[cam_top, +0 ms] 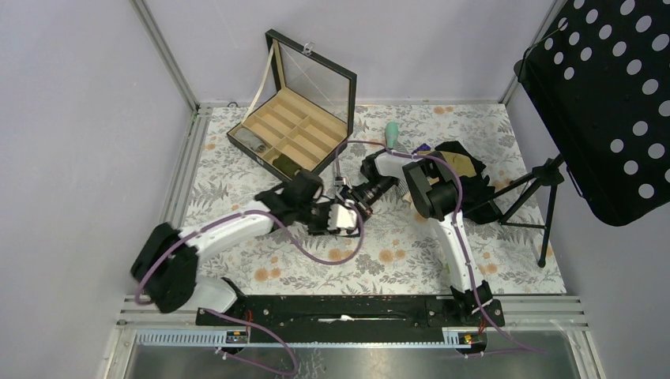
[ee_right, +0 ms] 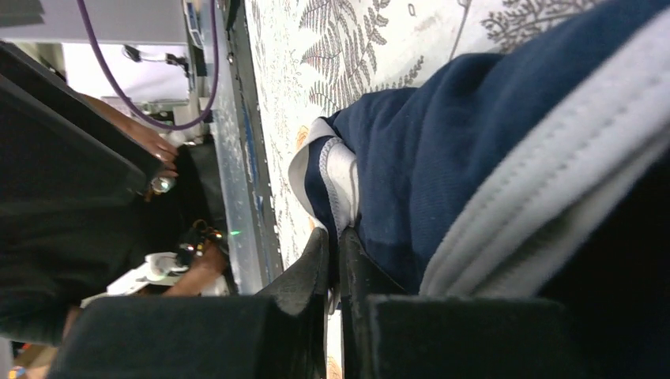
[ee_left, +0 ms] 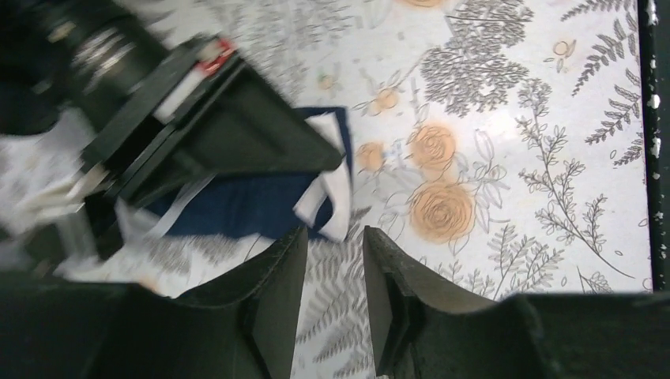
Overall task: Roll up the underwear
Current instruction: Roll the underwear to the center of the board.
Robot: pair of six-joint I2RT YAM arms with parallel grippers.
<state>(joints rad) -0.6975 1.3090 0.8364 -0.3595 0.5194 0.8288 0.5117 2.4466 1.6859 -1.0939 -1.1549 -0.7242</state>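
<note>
The underwear [ee_left: 237, 204] is dark navy cloth with a white band [ee_left: 333, 189], lying bunched on the floral tablecloth mid-table. My right gripper [ee_right: 336, 241] is shut, pinching a thin fold of the underwear [ee_right: 442, 142] at its white-trimmed edge. The wide grey-white waistband [ee_right: 553, 181] runs close past that camera. My left gripper [ee_left: 333, 237] stands open just short of the white band, with only tablecloth between its fingers. In the top view both grippers meet at the table's centre, left [cam_top: 338, 218] and right [cam_top: 348, 199], and they hide most of the garment.
A black box with tan compartments and an open glass lid [cam_top: 292, 130] stands at the back left. A heap of dark and tan garments [cam_top: 466, 167] lies at the right, a teal object [cam_top: 392, 134] behind it. A perforated black stand [cam_top: 608, 103] on a tripod [cam_top: 545, 197] overhangs the right edge.
</note>
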